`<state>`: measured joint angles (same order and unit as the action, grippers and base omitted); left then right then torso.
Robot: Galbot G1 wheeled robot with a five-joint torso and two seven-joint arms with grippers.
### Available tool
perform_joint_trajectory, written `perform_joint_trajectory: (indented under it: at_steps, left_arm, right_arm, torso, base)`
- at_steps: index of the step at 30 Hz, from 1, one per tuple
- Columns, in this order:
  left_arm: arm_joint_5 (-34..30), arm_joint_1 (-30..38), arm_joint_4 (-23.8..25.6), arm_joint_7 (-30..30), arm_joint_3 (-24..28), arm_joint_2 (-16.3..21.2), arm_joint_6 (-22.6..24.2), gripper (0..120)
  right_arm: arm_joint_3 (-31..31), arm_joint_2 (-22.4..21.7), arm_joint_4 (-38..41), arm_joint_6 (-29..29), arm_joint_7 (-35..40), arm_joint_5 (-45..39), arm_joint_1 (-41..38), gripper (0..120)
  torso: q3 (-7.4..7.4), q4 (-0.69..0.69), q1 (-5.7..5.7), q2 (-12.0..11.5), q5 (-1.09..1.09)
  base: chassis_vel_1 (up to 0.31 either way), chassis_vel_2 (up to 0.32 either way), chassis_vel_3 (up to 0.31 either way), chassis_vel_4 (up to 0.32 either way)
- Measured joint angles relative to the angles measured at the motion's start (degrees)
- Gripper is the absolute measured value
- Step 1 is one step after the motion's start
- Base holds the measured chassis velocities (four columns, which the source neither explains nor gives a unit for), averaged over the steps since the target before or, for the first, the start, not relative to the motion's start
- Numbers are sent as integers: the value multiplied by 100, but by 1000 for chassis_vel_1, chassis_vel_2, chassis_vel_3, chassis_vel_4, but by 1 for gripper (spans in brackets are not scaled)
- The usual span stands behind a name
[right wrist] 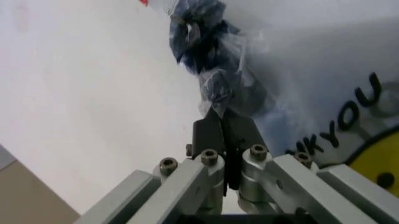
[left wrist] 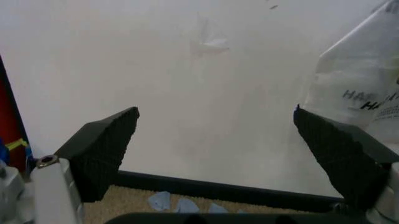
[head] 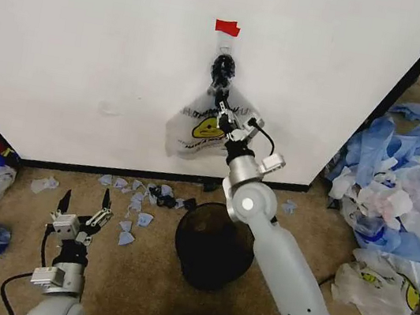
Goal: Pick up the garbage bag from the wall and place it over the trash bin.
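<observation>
From the head camera I count one garbage bag [head: 202, 128] hanging on the wall [head: 92, 43], just below one red tape mark [head: 227, 27] in the upper middle of the frame. Its bunched dark top sits under the tape and its clear body with a yellow smiley print spreads down toward centre. One trash bin [head: 213, 246] stands on the carpet [head: 133, 289] in the lower middle, below the bag and apart from it. Small blue scraps [head: 136, 194] lie scattered along the black edge strip [head: 112, 168], too many to count surely, and a heap of blue and white plastic bags [head: 406, 181] fills the right side. Two arms show. The right arm rises from the lower right, bends at its elbow above the bin, and reaches up so the right gripper [head: 223, 110] meets the bag's neck. The left gripper [head: 84, 208] hovers low at lower left over the carpet, fingers spread wide apart and pointing up the frame — nothing between them.

In the left wrist view I see two dark ridged pads [left wrist: 103, 149], one at each side of the frame, well apart, with bare wall between them and the bag's edge [left wrist: 355, 88] at the right.

In the right wrist view the two black fingers [right wrist: 215, 135] are pressed together at centre — closed on the bag's gathered dark neck [right wrist: 218, 79], with the "THANK YOU" lettering and yellow print at the right.
</observation>
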<state>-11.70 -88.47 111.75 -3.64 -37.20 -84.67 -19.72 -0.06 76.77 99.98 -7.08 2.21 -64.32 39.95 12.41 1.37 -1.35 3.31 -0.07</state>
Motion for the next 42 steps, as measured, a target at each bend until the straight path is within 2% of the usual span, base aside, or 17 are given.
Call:
perform_joint_trajectory:
  at_steps: [18,42]
  left_arm:
    - [-129,-4,-7,15,0,275,-4,100]
    - [-209,-54,29,-31,-41,426,-99,99]
  right_arm:
    - [-91,-796,1331,61,86,81,1168,0]
    - [257,-1497,2165,-203,-211,339,2479,0]
  torso:
    - [0,-1,0,0,0]
    - [0,-1,0,0,0]
  base:
    - [0,0,0,0]
    - [0,0,0,0]
